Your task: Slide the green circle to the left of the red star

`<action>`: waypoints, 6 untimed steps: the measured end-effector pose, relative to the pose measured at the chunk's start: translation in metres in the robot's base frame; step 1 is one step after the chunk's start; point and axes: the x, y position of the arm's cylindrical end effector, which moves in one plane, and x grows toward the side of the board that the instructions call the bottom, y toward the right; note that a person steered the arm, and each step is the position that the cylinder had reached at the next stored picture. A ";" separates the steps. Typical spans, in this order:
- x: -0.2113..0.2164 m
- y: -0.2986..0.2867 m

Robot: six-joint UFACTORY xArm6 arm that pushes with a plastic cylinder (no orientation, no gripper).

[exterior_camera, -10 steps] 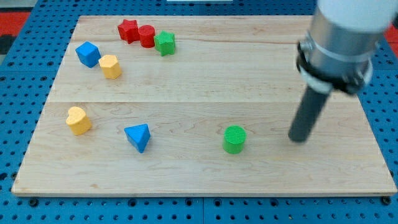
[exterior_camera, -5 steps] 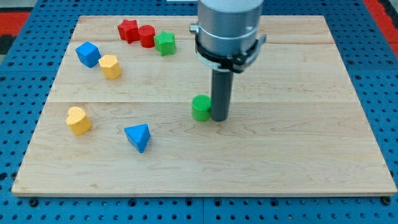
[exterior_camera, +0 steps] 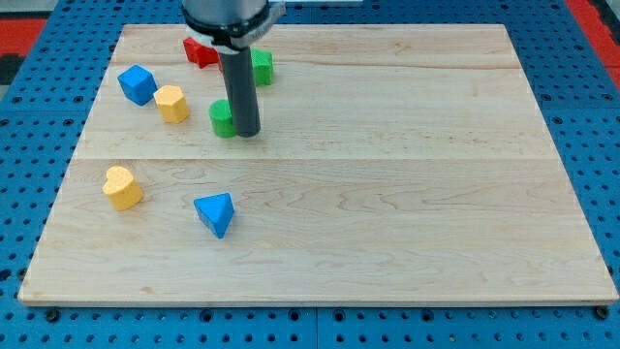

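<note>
Tip [exterior_camera: 247, 133] of the straight dark rod sat on the pale wooden board [exterior_camera: 387, 194], pressed against the view's-right side of the green circle block [exterior_camera: 222, 118]. Rod has no jaws, so it gripped nothing; contact w/ the green circle was side-on only. Arm's grey collar covered part of the view's top centre.

Green circle stood in the board's upper-left quarter, below and slightly to the view's right of the red star block [exterior_camera: 199, 51]. Red star sat near the board's top edge, its right part hidden behind the arm. Any block directly right of it couldn't be made out, as rod and collar covered that spot.

Green star-like block [exterior_camera: 262, 66] peeked out on the rod's right, near the top edge, apart from the green circle. Yellow block w/ faceted sides [exterior_camera: 171, 103] stood just left of the green circle, a small gap between them. Blue cube [exterior_camera: 137, 84] was up-left of that yellow one, close by. Between green circle and the red star's left side: bare board, w/ yellow block and blue cube flanking it on the view's left.

Further down, well apart: yellow heart-ish block [exterior_camera: 122, 187] at left, blue triangle block [exterior_camera: 215, 213] to its right. Blue pegboard table [exterior_camera: 601, 116] surrounded the board. No brands, labels or writing readable.
</note>
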 end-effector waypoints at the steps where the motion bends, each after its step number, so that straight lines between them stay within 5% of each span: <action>1: -0.014 -0.004; 3: 0.003 -0.021; 6: -0.104 -0.144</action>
